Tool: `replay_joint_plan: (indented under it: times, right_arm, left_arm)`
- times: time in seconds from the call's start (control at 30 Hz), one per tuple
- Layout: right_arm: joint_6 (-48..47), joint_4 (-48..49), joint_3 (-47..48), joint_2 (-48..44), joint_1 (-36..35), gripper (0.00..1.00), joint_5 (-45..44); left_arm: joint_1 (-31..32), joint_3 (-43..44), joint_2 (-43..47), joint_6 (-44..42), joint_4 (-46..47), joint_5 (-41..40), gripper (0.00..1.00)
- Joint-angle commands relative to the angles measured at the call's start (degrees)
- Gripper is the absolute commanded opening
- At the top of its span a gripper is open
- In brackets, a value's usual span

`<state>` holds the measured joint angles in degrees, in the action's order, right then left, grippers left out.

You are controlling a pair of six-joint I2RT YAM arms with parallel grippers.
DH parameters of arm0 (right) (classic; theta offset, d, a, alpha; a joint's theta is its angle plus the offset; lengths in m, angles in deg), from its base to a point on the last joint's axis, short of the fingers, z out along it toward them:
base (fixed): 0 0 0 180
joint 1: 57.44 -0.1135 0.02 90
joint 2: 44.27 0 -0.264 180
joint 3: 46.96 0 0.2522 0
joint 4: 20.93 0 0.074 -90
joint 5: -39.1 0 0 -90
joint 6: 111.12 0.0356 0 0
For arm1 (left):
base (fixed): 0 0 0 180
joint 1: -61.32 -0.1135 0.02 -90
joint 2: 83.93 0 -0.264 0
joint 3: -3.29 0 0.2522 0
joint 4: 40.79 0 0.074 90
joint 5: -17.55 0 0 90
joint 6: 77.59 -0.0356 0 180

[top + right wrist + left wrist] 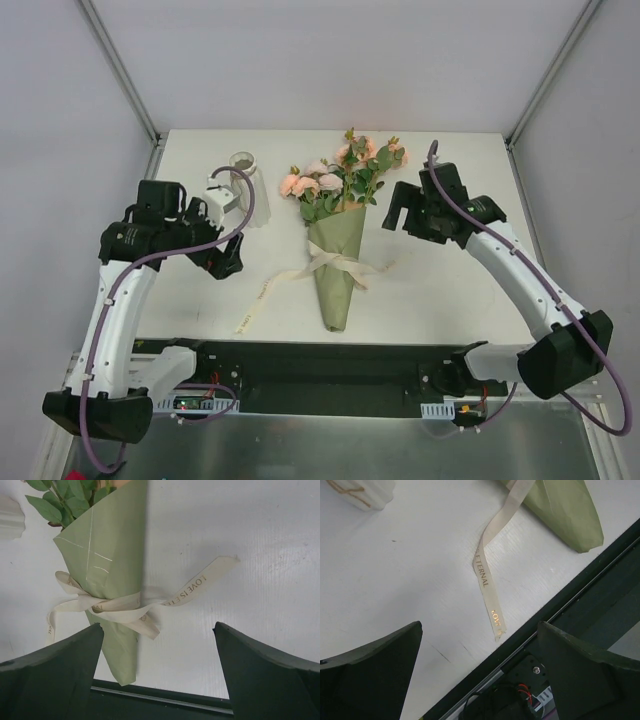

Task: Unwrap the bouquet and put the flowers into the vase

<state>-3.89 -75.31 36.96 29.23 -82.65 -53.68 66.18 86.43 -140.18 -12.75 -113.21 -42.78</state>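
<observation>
Both grippers are released, jaws spread wide, nothing between them.

Left gripper (226, 262): hangs over the surface (450, 290), left of the bouquet (335, 275) and about level with the knot. Its wrist view looks down on the loose ribbon tail (487, 580), which trails from the knot toward the near edge and lies directly ahead between the fingers. The vase (243, 162) stands upright just beyond this gripper, toward the far left, partly behind the arm's cable.

Right gripper (398, 212): sits right of the bouquet, beside the mouth of the paper cone and apart from it. Its wrist view shows the knot (117, 607) and the other ribbon end.

Bouquet: lies flat between the two arms, knot tied. The long axis runs near to far, tip toward the arm bases, flowers (335, 180) toward the far edge and leaning slightly right.

Judgement: unwrapping not yet begun. The right gripper is nearer the cone; the left is better lined up with the free tail. Pulling that tail along its own length, away from the knot, looks the likely way in.
</observation>
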Motion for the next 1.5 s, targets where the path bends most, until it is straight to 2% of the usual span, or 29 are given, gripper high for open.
replay_joint_plan:
  times: [0.0,0.33,0.67,0.9,1.2,1.3,1.33,1.47]
  right_arm:
    - [2.98,-1.74,2.27,1.91,-0.36,0.96,-2.66]
    - [6.31,-0.6,-1.94,4.55,-3.53,0.96,-7.67]
    - [10.53,2.21,-8.88,6.93,-3.88,0.99,-7.59]
    - [14.66,6.42,-14.6,3.68,-3.97,0.97,-6.88]
    - [17.57,11.7,-18.29,0.77,-3.88,0.96,-7.67]
    - [17.83,13.63,-18.29,1.65,-4.06,0.95,-6.62]
    - [18.1,13.9,-18.21,2.0,-3.97,0.95,-6.1]
    - [22.39,15.48,-18.47,4.98,-3.97,0.95,-3.99]
  left_arm:
    - [3.22,-0.92,-1.23,-1.29,0.99,-2.07,0.99]
    - [17.45,-2.85,-9.4,-0.32,5.56,-8.84,0.99]
    - [22.28,-5.57,-18.97,-0.76,13.55,-11.03,0.99]
    - [26.68,-9.0,-26.45,-3.74,20.93,-17.8,0.99]
    - [28.01,-9.88,-35.77,-4.19,26.48,-22.37,0.97]
    - [28.01,-10.32,-37.35,-4.62,27.45,-22.11,0.91]
    - [28.01,-10.32,-37.96,-4.71,27.45,-21.94,0.83]
    - [28.53,-11.2,-39.37,-5.07,27.63,-21.58,0.64]
